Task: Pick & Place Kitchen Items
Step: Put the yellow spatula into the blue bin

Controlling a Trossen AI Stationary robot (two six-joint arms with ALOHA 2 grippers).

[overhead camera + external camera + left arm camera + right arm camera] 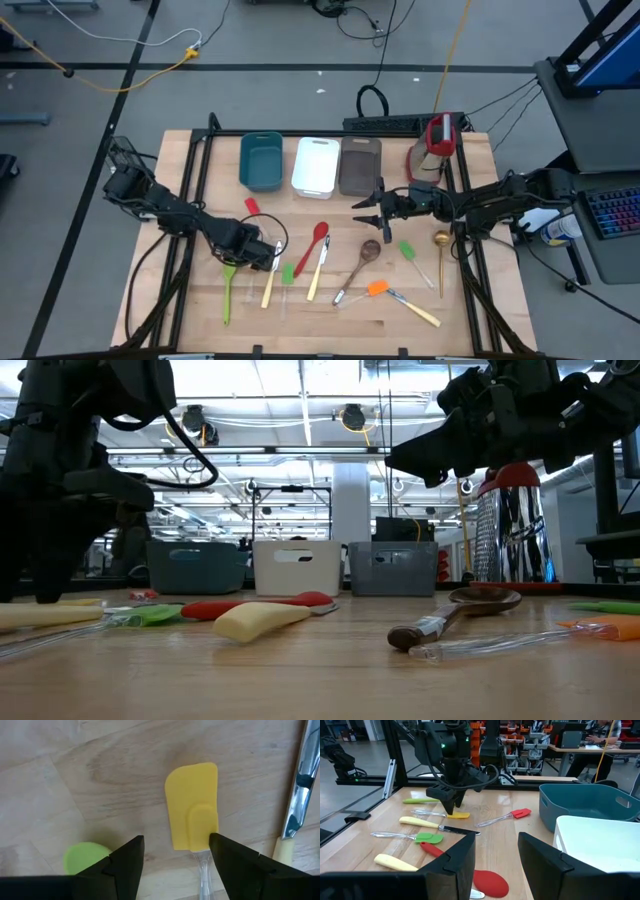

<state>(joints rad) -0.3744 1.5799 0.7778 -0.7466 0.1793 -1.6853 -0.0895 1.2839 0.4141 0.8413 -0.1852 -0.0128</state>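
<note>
- Yellow spatula (192, 805) lies flat on the table (330, 320) beneath my left gripper (176, 856), fingers wide, empty.
- Risk: my fingers might scrape wood, or catch the neighbouring knife (296, 795).
- Right gripper (496, 851) waits empty, half-open, by the trays.

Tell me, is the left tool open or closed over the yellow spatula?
Open. The left tool hangs over the yellow spatula, its fingers spread apart, gripping nothing.

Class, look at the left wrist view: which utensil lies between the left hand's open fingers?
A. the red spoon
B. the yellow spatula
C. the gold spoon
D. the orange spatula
B: the yellow spatula lies on the table between the fingers of the open left hand.
</note>
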